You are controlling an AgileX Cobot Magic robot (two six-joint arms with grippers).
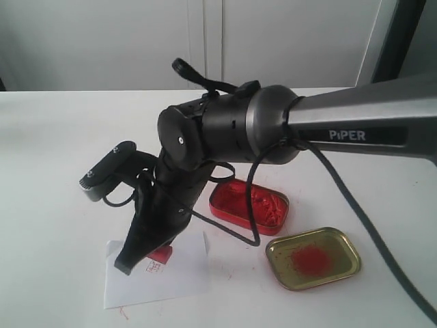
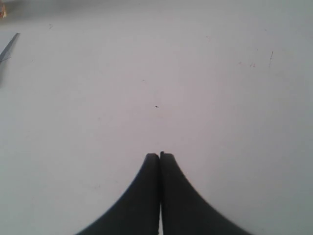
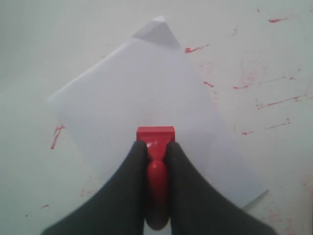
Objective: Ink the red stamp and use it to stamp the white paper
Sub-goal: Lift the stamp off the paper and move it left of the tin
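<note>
My right gripper [image 3: 155, 147] is shut on the knob handle of the red stamp [image 3: 155, 134], whose square base points down at the white paper [image 3: 146, 93]. The paper lies flat on the table with one folded corner [image 3: 157, 27]. In the exterior view the right arm reaches across to the left, holding the red stamp [image 1: 162, 253] low over the white paper [image 1: 181, 277]; I cannot tell whether the base touches it. A small red mark shows on the sheet beside the stamp. My left gripper [image 2: 160, 155] is shut on nothing above bare table.
An open red tin of ink paste [image 1: 249, 203] sits right of the paper, with its gold lid [image 1: 313, 257], smeared red, nearer the front. Red ink streaks [image 3: 274, 103] mark the table around the paper. The right arm's cable [image 1: 341, 191] hangs over the tins.
</note>
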